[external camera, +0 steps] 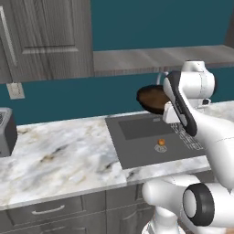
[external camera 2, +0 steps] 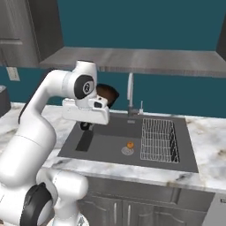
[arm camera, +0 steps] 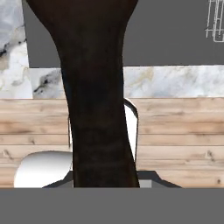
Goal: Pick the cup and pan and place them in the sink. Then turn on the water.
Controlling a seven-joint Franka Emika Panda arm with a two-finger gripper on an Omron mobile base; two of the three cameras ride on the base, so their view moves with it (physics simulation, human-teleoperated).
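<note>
The dark pan [external camera: 152,98] hangs tilted in the air over the back of the sink [external camera: 137,153], brownish inside facing the front. My gripper [external camera: 167,109] is shut on its short black handle, and the white hand sits just right of the pan. From the right base view the pan [external camera 2: 108,94] shows behind the hand, left of the grey faucet [external camera 2: 130,90]. The handle [arm camera: 98,113] runs up the middle of the hand view and hides the fingertips. The green cup is out of view. No water runs from the faucet.
A small orange thing [external camera 2: 130,144] lies by the drain in the sink [external camera 2: 101,145]. A wire rack [external camera 2: 159,139] fills the basin's right part. A toaster [external camera: 5,132] stands far left on the marble counter [external camera: 59,151]. A shelf [external camera 2: 141,59] runs above.
</note>
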